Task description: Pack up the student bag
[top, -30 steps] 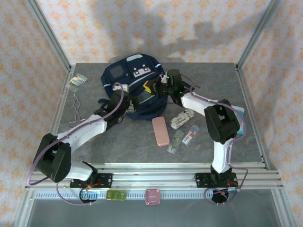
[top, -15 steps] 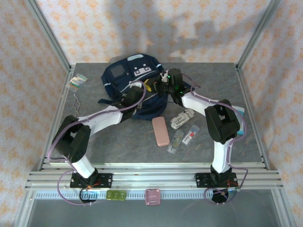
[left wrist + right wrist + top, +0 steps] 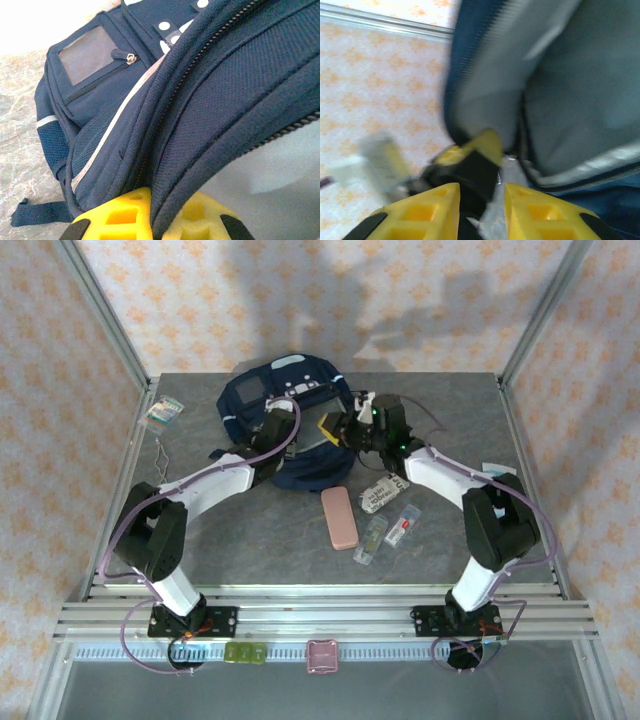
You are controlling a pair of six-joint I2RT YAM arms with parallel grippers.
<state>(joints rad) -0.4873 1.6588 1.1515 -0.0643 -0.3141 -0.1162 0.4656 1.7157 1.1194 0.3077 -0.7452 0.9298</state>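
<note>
Shifted in over the last second with the left gripper (image 3: 154, 222) — now pinched shut on the zip rim of the student bag (image 3: 255, 400), cloth folded between yellow fingers (image 3: 120, 217). Pulls the mouth wider than a second ago, baring pale lining. Lies slumped toward the far edge of the table (image 3: 250, 540), left of centre.

Over at the opening's right lip, meeting the right gripper (image 3: 481, 196) — fingers apart, something dark and blurred in the gap. Cannot tell whether gripping it or letting go.

Reads as soft, floppy cloth: probably light while unfilled, sagging wherever unsupported, nothing to break, weave coarse enough not to slip. Best taken at the stiffened zip seam or a strap, never mid-panel, since likely to bunch there. Needs both lips kept apart, else likely to fold shut over whatever goes in.
</note>
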